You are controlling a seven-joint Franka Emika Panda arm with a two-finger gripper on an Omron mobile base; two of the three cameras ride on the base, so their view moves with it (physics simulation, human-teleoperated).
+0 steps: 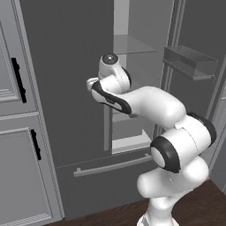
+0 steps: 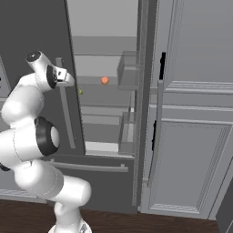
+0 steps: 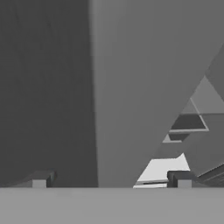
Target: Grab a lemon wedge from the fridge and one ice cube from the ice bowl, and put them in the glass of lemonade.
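Hovering wide-jawed gripper (image 3: 110,180) at fridge (image 1: 66,88) door edge; small yellow-green item (image 2: 80,91), perhaps the wedge, inside toward nine o'clock in right base view

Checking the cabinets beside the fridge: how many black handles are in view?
4: two black handles on the left cabinets, upper and lower; two on the right cabinets, upper and lower, partly hidden by the fridge door.

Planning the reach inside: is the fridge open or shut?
Open: the fridge right door is swung aside, baring shelves.
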